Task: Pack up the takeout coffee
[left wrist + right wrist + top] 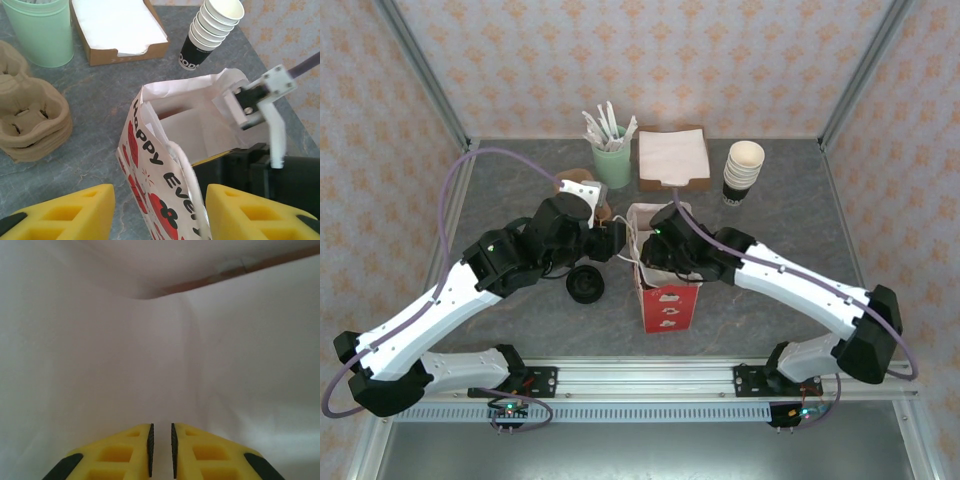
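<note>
From overhead I see the takeout coffee (585,285), black lid up, on the table (520,190) just left of the paper bag (670,300), near my left arm. My left wrist camera shows what overhead cannot: the left fingers (75,212) stand apart with the bag's near rim between them, not pinched. The right wrist camera faces white paper inside the bag. There the right fingers (125,452) are almost together, a thin slit, nothing between.
</note>
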Controlling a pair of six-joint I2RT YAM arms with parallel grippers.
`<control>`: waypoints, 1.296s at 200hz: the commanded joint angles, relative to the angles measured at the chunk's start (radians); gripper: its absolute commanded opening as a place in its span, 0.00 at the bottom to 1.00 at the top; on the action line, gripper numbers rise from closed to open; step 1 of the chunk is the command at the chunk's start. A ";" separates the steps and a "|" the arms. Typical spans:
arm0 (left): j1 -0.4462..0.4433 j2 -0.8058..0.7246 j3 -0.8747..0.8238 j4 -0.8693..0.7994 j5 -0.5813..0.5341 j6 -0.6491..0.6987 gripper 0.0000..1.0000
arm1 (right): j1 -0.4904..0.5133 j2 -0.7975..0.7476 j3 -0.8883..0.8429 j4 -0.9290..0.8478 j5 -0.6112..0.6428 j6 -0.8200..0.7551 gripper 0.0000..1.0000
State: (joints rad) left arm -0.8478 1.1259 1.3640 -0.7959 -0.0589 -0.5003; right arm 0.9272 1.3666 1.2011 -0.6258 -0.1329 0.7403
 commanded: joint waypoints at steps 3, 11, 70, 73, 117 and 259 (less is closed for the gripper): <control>0.010 -0.017 -0.016 -0.014 -0.017 0.004 0.52 | 0.007 0.039 -0.010 0.024 0.009 0.003 0.19; 0.011 -0.017 -0.016 -0.014 -0.018 0.003 0.52 | 0.007 0.052 -0.003 0.009 0.027 0.006 0.19; 0.011 -0.026 -0.018 -0.023 -0.024 0.005 0.52 | 0.007 0.085 0.055 -0.078 0.131 -0.001 0.18; 0.013 -0.026 -0.016 -0.023 -0.024 0.005 0.52 | 0.007 0.083 0.060 -0.080 0.132 -0.002 0.18; 0.012 -0.033 -0.015 -0.025 -0.050 0.005 0.54 | 0.007 0.039 0.175 -0.101 0.141 -0.059 0.18; 0.107 -0.138 0.065 0.083 -0.427 0.251 0.89 | -0.135 -0.233 0.315 -0.180 0.537 -0.348 0.46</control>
State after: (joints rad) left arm -0.7837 1.0271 1.4639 -0.7792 -0.3389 -0.3344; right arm 0.8333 1.2179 1.5784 -0.7788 0.2672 0.4484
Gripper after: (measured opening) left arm 0.868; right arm 0.433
